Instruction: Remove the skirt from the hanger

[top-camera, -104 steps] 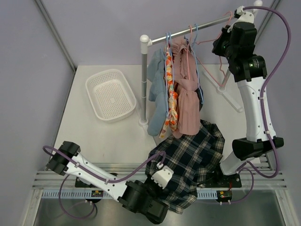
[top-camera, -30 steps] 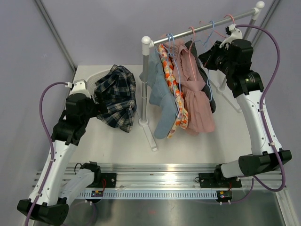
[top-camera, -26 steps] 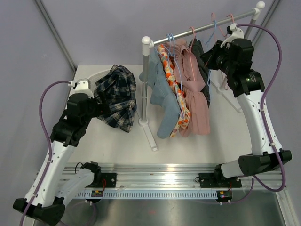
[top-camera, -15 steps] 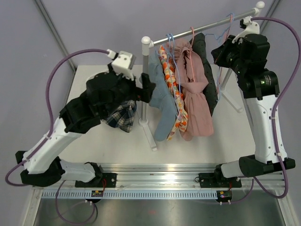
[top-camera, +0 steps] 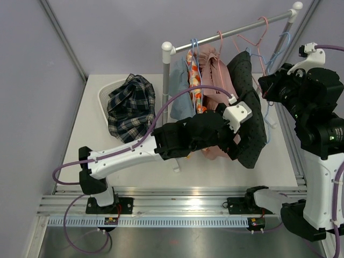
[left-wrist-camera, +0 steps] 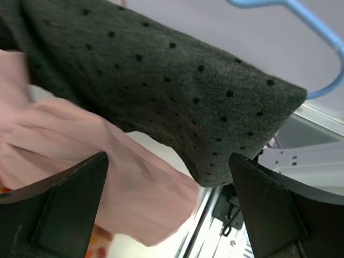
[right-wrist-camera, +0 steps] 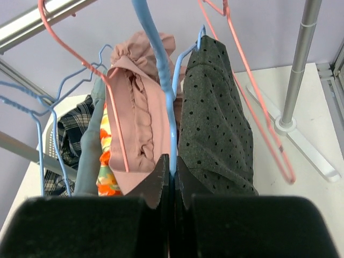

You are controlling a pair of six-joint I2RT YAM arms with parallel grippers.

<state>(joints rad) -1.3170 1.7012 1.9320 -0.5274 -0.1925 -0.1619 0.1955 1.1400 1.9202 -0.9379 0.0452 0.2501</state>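
Lilac walls surround the white worktop (top-camera: 107,156) and its clothes rail (top-camera: 277,15). Work is under way, I judge: the charcoal, dotted, felt-like skirt (top-camera: 252,134) hangs on the thin blue hanger (right-wrist-camera: 163,75), which my right claw (right-wrist-camera: 171,164) pinches. My left claw (left-wrist-camera: 167,158) gapes wide at its hem, empty.

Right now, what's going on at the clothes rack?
The right gripper is shut on a blue hanger holding the dark dotted skirt, lifted off the rack. The left gripper reaches across with its jaws wide open at that skirt's lower edge and grips nothing. A plaid skirt already lies in the white basket on the left.
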